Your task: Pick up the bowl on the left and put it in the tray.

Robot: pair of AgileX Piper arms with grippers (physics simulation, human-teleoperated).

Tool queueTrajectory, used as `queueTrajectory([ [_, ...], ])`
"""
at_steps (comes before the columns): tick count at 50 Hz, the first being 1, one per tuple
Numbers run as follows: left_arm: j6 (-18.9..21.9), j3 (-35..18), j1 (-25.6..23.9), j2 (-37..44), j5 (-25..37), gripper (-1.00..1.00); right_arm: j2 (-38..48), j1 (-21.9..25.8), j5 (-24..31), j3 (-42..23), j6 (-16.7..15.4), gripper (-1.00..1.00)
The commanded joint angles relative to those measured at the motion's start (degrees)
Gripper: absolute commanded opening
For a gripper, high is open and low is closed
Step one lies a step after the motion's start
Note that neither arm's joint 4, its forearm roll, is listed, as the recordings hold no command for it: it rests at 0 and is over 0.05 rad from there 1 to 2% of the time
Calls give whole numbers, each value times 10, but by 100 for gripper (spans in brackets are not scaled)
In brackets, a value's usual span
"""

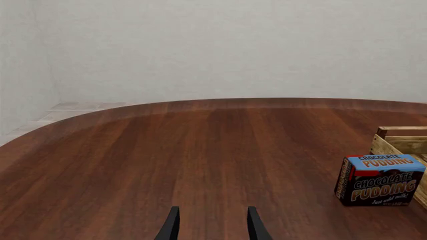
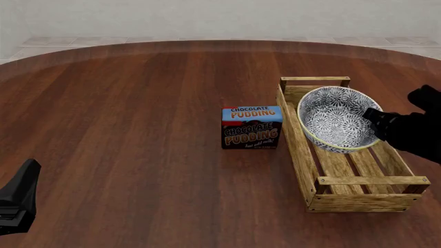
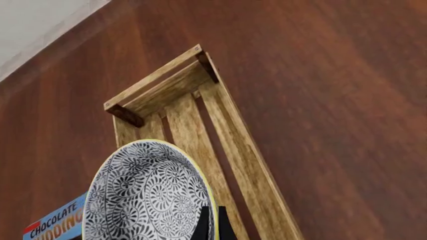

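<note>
Holding the bowl (image 2: 337, 124) by its right-hand rim, my right gripper (image 2: 377, 117) has it tilted over the far half of the tray (image 2: 364, 200), its patterned inside facing up and toward the camera. In the right wrist view the two dark fingers (image 3: 202, 226) pinch the pale yellowish rim, one inside the bowl and one outside. I cannot tell whether the bowl's base already touches the slats or hangs just above them.

To finish this step well, I judge I should level the bowl, lower it until the base sits flat on the slats, then open the gripper and lift straight up so the fingers clear the rim without dragging it.

Room is tight at the sides. The bowl nearly fills the tray's width, and its left edge overlaps the tray's left wall in the front view, so a sideways drift could catch the low wall. The far bar handle (image 2: 315, 79) stands just behind the bowl. The near half of the tray lies open, with bare slats, and gives space to shift toward me.

A chocolate pudding box (image 2: 251, 127) stands upright on the desk (image 2: 124, 103) just left of the tray, apart from it.

My left gripper (image 1: 212, 225) hovers over bare desk at the near left, its fingers parted and empty, well apart from everything.
</note>
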Motion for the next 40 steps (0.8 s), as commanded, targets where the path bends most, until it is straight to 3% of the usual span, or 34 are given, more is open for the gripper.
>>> queueTrajectory([
  [1,0,0,0,0,0,100,14,-3,-17,-5,-3,-100],
  [40,0,0,0,0,0,100,92,-10,-65,-12,-6,-100],
])
